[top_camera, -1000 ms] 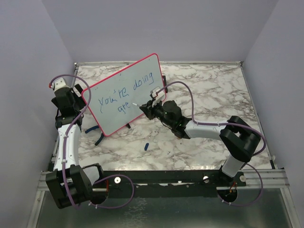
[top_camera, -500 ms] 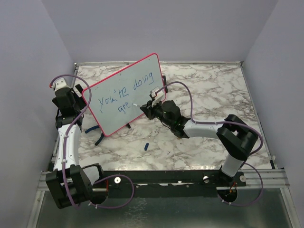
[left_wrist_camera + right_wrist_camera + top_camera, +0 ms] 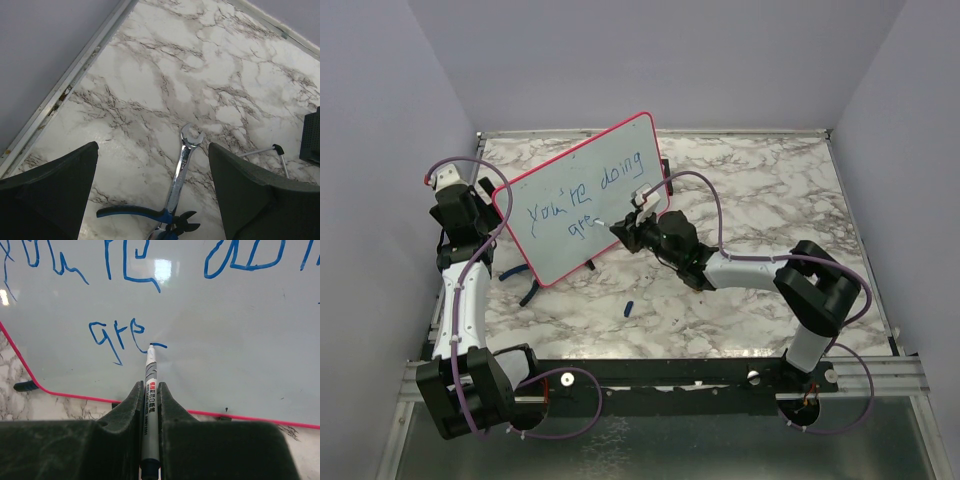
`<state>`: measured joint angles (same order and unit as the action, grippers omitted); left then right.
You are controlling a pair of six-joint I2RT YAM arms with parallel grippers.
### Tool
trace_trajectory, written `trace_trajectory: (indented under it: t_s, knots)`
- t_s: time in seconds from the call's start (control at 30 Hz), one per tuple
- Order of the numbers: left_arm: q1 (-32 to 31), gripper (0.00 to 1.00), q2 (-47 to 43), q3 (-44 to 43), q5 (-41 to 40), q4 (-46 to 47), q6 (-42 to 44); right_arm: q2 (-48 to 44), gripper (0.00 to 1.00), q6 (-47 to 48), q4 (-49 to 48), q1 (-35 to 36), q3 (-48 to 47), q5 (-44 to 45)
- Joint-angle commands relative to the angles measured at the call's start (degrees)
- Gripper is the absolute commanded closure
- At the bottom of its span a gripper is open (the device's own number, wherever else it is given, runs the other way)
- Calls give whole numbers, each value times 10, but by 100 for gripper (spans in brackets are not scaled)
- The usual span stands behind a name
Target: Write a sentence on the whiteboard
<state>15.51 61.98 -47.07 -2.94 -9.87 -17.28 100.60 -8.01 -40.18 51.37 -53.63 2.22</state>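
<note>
In the top view, the whiteboard (image 3: 552, 262) is seen propped at a tilt at about 10 o'clock of the table (image 3: 770, 180), and the sentence (image 3: 580, 200) is judged well advanced: "you're doing" is finished and "gre" is down, so "at" is left. A small blue cap (image 3: 628, 306) is seen at 6 o'clock of the right claw (image 3: 620, 228). In the left wrist view, the left claw (image 3: 152, 147) is spread wide with nothing held; a wrench (image 3: 181, 170) and blue-handled pliers (image 3: 145, 214) lie at its 6 o'clock, clear of the writing. In the right wrist view, the marker (image 3: 150, 385) is clamped tight, its tip laid on the board at 3 o'clock of "gre", where a short stroke is begun; nothing blocks it.
</note>
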Motion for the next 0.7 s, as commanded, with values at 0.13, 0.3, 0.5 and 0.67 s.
trace_trajectory:
  t_s: [0.13,0.3,0.5,0.67]
  knots:
    - [-10,8,-10,6,26,13,3,-2,100,-16,-19,-2,-14,32]
    - [-10,8,-10,6,26,14,3,-7,100,-18,-22,-2,-13,61]
    - [-11,8,-11,6,26,13,3,-12,100,-18,-26,-2,-9,74]
    - [-11,8,-11,7,27,13,4,-14,100,-19,-33,-2,-7,79]
